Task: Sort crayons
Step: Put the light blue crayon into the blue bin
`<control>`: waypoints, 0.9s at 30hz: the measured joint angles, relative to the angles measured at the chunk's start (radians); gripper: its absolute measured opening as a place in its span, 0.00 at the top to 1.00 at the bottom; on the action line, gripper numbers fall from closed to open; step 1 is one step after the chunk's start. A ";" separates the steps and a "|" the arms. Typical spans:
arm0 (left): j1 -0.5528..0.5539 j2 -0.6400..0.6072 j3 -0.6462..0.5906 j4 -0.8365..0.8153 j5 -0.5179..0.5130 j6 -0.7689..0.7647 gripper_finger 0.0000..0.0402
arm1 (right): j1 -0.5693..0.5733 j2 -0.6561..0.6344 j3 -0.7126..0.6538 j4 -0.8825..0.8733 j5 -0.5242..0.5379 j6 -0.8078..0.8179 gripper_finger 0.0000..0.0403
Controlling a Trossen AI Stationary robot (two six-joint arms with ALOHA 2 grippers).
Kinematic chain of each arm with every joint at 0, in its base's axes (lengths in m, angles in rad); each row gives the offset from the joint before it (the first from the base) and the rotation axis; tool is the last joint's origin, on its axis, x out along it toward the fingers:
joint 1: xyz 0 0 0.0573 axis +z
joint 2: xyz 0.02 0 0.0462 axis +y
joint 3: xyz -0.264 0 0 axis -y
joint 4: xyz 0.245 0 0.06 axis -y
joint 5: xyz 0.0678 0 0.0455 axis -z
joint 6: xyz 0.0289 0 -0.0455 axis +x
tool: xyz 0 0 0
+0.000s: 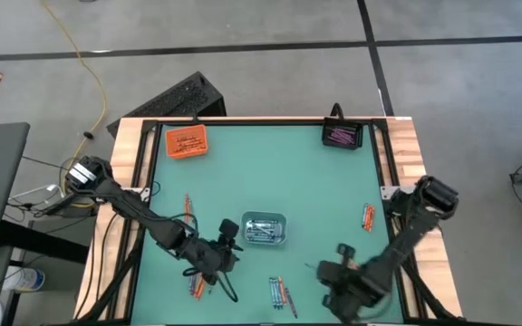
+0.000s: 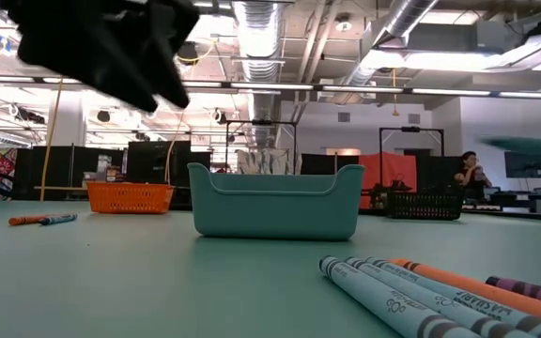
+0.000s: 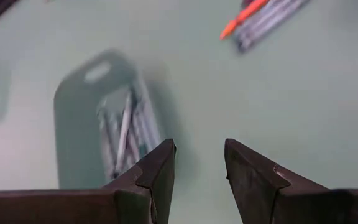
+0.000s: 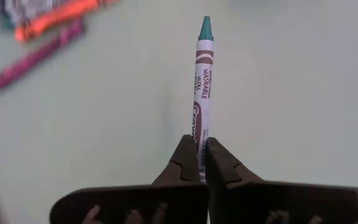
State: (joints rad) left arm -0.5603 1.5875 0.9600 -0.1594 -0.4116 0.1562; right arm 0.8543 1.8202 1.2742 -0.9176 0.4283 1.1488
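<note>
The right tool pinches a blue-green crayon. The left tool is spread, just beside the teal tray, at nine o'clock.

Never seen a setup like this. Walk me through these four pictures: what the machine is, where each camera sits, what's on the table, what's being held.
It is a robot with two dark arms working at a green table. One camera looks straight down, one sits at table-top height, and one rides on each wrist. The right gripper is shut on a blue-green crayon, seen in its wrist view. The left gripper is open and empty, near the teal tray of blue crayons. An orange tray and a black tray stand at the far corners. Loose crayons lie on the near side.
</note>
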 joint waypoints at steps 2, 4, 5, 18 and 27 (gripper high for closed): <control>-0.021 -0.007 0.000 -0.062 -0.052 -0.039 0.68 | -0.061 0.000 0.010 0.032 0.009 -0.143 1.00; -0.042 -0.021 0.000 -0.118 -0.096 -0.086 0.68 | -0.119 0.000 0.019 0.074 0.015 -0.278 1.00; -0.053 -0.031 0.000 -0.149 -0.119 -0.112 0.68 | -0.147 0.000 0.024 0.095 0.016 -0.345 1.00; -0.198 -0.176 0.000 -0.534 -0.173 -0.579 0.68 | -0.368 -0.002 0.110 0.277 -0.049 -0.883 1.00; -0.384 -0.175 0.000 -0.618 -0.126 -0.963 0.68 | -0.491 -0.002 0.110 0.381 -0.140 -1.082 1.00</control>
State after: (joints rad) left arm -0.9448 1.4124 0.9600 -0.7771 -0.5372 -0.8066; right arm 0.3630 1.8183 1.3846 -0.5365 0.2884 0.0666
